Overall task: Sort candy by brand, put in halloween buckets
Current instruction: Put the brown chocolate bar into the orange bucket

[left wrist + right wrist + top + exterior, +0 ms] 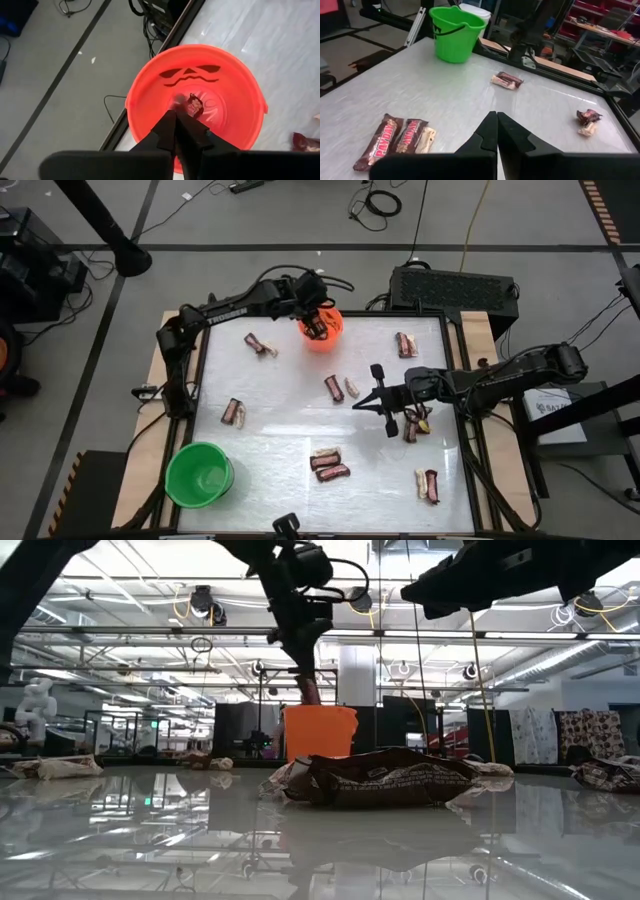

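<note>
Green bucket [199,474] at the table's [280,442] near left corner; nothing visible inside it from above.

One dark bar [233,412] lies beside a pale piece left of centre; a bar with a pale piece [261,345] lies further back.

Orange bucket [322,329] at the back edge, jack-o'-lantern face on its inner wall. Left end effector [178,120] hangs directly over its mouth, fingers clenched together, a dark wrapped candy hanging from them. One dark wrapped candy [194,105] sits on the bucket floor.

Centre: a dark bar and pale piece side by side [340,388]; two dark bars together [329,465] nearer the front.

Right end effector [496,124] hovers above the table right of centre, fingers pressed together, empty. More candy just beside it [417,425], at the back right [405,344], and front right [428,484].
</note>
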`<state>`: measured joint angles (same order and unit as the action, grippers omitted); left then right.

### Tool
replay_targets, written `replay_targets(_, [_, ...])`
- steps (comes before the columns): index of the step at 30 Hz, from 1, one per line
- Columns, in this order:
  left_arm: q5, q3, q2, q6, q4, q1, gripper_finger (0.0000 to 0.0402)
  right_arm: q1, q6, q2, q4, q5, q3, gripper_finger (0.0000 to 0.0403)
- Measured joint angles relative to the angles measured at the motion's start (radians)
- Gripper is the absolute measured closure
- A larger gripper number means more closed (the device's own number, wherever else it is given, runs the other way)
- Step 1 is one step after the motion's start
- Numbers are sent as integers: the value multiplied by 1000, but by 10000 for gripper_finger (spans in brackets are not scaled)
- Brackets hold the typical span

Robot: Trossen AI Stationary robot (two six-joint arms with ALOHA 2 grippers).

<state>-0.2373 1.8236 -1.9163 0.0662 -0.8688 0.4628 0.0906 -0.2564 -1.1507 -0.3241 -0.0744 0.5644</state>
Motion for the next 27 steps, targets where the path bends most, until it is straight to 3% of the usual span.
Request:
replay_targets(7, [-2, 0, 10, 1, -13, -21, 329, 0, 6, 0, 1, 0, 0, 403])
replay_targets(12, [-3, 0, 61, -3, -25, -33, 314, 0, 8, 0, 2, 0, 0, 403])
replay_targets(17, [8, 1, 128, -60, -168, -58, 313, 0, 9, 0, 2, 0, 0, 403])
replay_targets(19, [68, 2, 140, -98, -262, -81, 312, 0, 12, 0, 1, -1, 0, 403])
replay_targets(22, [171, 0, 141, -139, -387, -150, 312, 0, 44, 0, 1, -1, 0, 403])
replay_targets(27, [171, -77, 140, -170, -403, -345, 312, 0, 93, 0, 1, -1, 0, 403])
